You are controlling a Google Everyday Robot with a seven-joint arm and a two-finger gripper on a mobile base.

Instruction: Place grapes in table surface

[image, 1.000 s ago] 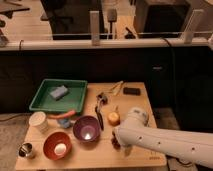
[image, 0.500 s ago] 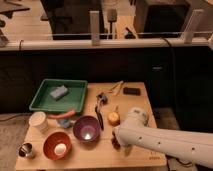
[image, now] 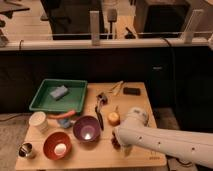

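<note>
Tan tabletop: the table surface (image: 100, 152) shows bare wood along its near edge, at 6 o'clock from the purple bowl.
Green tray (image: 42, 102): at 10 o'clock on the table, holding a blue-grey block (image: 58, 92).
Bowls: purple bowl (image: 86, 128) and red bowl (image: 57, 145) side by side near the front.
Cups: white cup (image: 39, 121) and metal cup (image: 26, 150) at the left edge.
Fruit: yellow-orange fruit (image: 114, 118) at 2 o'clock from the purple bowl.
Arm: white, reaching in from 4 o'clock, low over the table.
Gripper (image: 118, 142): at the arm's tip by the grapes (image: 116, 142), at 6 o'clock from the fruit; finger state cannot be told.
</note>
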